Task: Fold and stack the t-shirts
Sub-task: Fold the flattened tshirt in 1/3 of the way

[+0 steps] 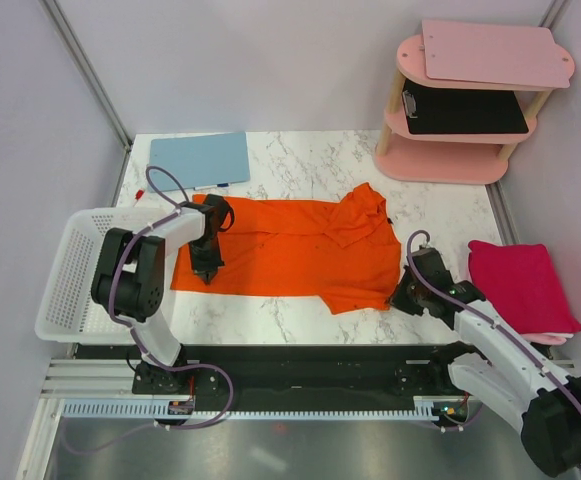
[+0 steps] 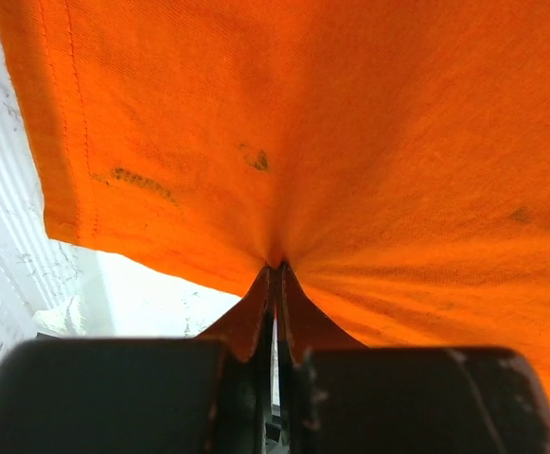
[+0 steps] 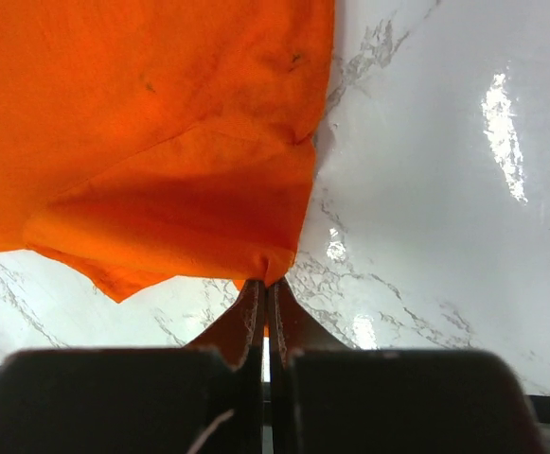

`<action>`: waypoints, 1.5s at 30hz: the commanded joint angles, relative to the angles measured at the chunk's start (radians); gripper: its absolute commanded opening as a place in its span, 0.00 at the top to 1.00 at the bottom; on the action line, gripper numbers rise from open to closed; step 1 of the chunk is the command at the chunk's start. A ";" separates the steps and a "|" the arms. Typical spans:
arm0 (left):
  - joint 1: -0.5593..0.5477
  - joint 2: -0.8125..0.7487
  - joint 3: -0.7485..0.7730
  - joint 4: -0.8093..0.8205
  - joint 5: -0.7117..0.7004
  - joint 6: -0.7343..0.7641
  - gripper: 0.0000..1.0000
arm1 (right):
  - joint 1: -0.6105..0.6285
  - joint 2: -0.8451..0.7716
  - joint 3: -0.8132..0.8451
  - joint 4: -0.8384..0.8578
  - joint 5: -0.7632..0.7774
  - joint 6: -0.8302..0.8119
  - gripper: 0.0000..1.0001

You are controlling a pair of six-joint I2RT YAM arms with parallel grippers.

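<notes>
Top view: bright, flat, even light from above, with only thin soft shadows close under my arms. Right wrist view: white glare streaks on the marble table [image 3: 426, 142], beyond and to the right of my right claw [image 3: 267, 284]. Left wrist view: orange shirt [image 2: 350, 142] oversaturated, nearly glowing, beyond my left claw [image 2: 276, 270]; stitching sharp left of the tips, softer farther out. My finger housings, nearest both lenses, dark and blurred. Wide-angle stretch at corners.

Left end effector [image 2: 276, 270] clamped shut, elbow raised; right end effector [image 3: 267, 284] likewise, arm low.
</notes>
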 commanded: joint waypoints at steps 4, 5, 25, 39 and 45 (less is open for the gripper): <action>-0.064 0.027 0.013 0.004 -0.031 -0.027 0.72 | -0.089 0.007 0.038 -0.028 -0.047 -0.075 1.00; -0.070 0.010 0.014 0.009 -0.034 -0.029 0.60 | -0.102 0.009 0.036 -0.031 -0.064 -0.092 1.00; -0.078 -0.131 0.148 -0.034 -0.009 0.013 0.00 | -0.177 -0.071 0.200 -0.151 -0.173 -0.211 0.02; -0.077 -0.062 0.209 -0.005 0.015 0.022 0.98 | -0.030 0.778 0.744 0.035 -0.009 -0.509 1.00; -0.078 -0.027 0.212 0.002 0.034 0.025 0.98 | 0.013 1.034 0.922 0.044 0.024 -0.541 1.00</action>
